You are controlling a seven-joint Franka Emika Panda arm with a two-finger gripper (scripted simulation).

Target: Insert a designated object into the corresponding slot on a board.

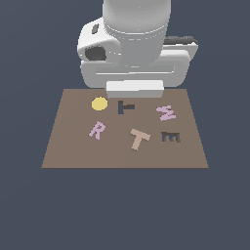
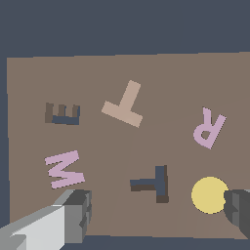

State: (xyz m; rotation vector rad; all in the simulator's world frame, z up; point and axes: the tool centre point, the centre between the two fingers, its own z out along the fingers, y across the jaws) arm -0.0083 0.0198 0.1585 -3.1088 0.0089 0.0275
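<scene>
The board [image 1: 68, 146] lies flat and nothing on it stands tall; the tan T block [image 1: 140, 139] sits out in the middle with bare brown surface all round it, so it is open to reach from above and from every side; the pink R [image 1: 97, 130] and the E-shaped recess [image 1: 171, 137] lie well apart from it on either hand; the T-shaped slot [image 1: 126, 107] has the yellow disc [image 1: 99, 103] near it on the exterior view's left and the pink zigzag letter [image 1: 167, 113] farther off on the right; the gripper [image 2: 156, 217] hangs over the slot's end of the board, jaws spread wide, seemingly clear of the surface.
</scene>
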